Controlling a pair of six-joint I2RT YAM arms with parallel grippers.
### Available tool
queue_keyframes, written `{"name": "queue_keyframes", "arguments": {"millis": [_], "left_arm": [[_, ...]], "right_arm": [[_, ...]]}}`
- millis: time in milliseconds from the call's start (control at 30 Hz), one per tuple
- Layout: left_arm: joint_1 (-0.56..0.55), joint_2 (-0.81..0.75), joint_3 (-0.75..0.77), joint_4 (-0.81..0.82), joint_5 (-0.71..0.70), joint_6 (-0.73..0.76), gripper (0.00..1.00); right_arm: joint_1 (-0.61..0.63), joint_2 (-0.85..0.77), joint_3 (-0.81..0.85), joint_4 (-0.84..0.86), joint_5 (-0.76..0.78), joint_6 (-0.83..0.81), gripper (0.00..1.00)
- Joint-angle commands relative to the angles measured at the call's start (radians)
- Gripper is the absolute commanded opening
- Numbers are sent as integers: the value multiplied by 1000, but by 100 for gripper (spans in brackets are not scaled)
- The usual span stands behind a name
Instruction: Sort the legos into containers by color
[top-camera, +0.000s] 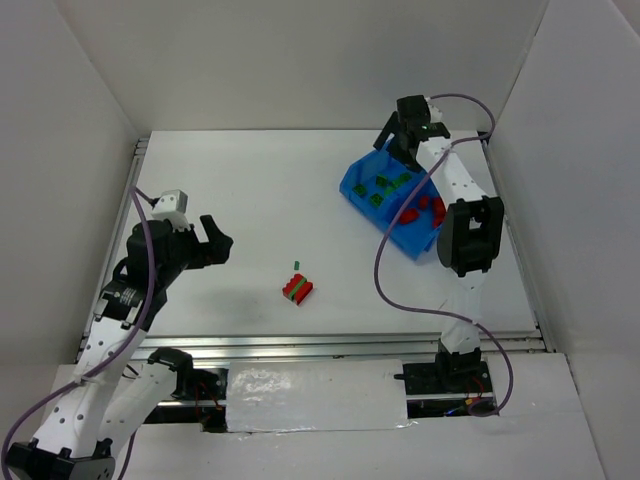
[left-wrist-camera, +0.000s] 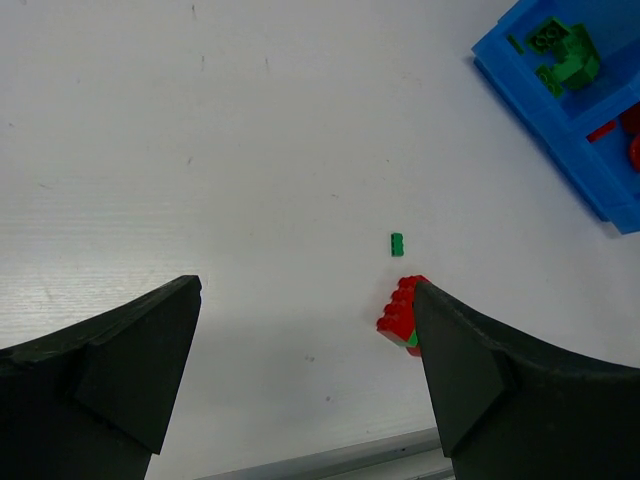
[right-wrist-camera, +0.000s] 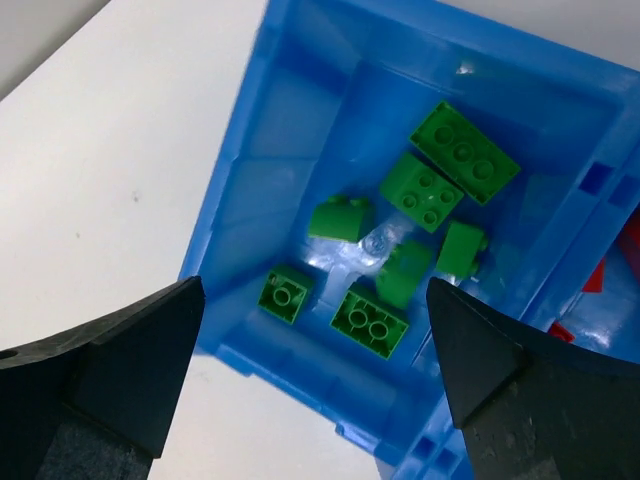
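Observation:
A blue bin (top-camera: 352, 186) with two compartments sits at the back right. Its far compartment holds several green legos (right-wrist-camera: 430, 190); its near one holds red legos (top-camera: 428, 207). A red-and-green stack (top-camera: 298, 289) lies mid-table, with a tiny green piece (top-camera: 296, 265) just behind it. Both show in the left wrist view, the stack (left-wrist-camera: 399, 315) and the piece (left-wrist-camera: 397, 243). My left gripper (top-camera: 222, 241) is open and empty, left of the stack. My right gripper (top-camera: 392, 140) is open and empty above the green compartment (right-wrist-camera: 300, 130).
White walls enclose the table on three sides. A metal rail (top-camera: 330, 347) runs along the near edge. The right arm's cable (top-camera: 385, 270) loops over the table in front of the bin.

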Motion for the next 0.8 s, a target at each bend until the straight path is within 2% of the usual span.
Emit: {"name": "queue_keyframes", "arguments": {"millis": [0,100,133,167,233,267,300,367,400,600,767], "left_arm": [[7,5,48,6,-27,6,100],[14,2,54,-12,-87,-17,99],[14,2,57,-23,-107,-27,99],[17,3,59,-31,-142,-45,99],[18,8,68,-51,-170,-59,100],[20,9,70,-54,-181,-62,100],[20,11,70,-52,-178,-62,100],[21,11,65,-40,-138,-51,99],[21,11,62,-35,-123,-48,100],[23,-8,54,-23,-72,-34,100],[23,-12,45,-11,-35,-24,99]], "right_arm": [[54,-122,28,7,-27,-83,100],[198,-261,-95,1,77,-101,100],[241,-296,-183,1,99,-91,100],[336,-361,-231,1,129,-71,100],[433,-413,-395,16,154,26,100],[527,-451,-441,18,175,71,100],[574,-465,-522,13,236,186,100],[671,-485,-580,13,302,280,100],[751,-481,-597,-33,371,410,100],[872,-341,-563,-119,352,604,100],[877,-249,-566,-113,297,630,100]]}}
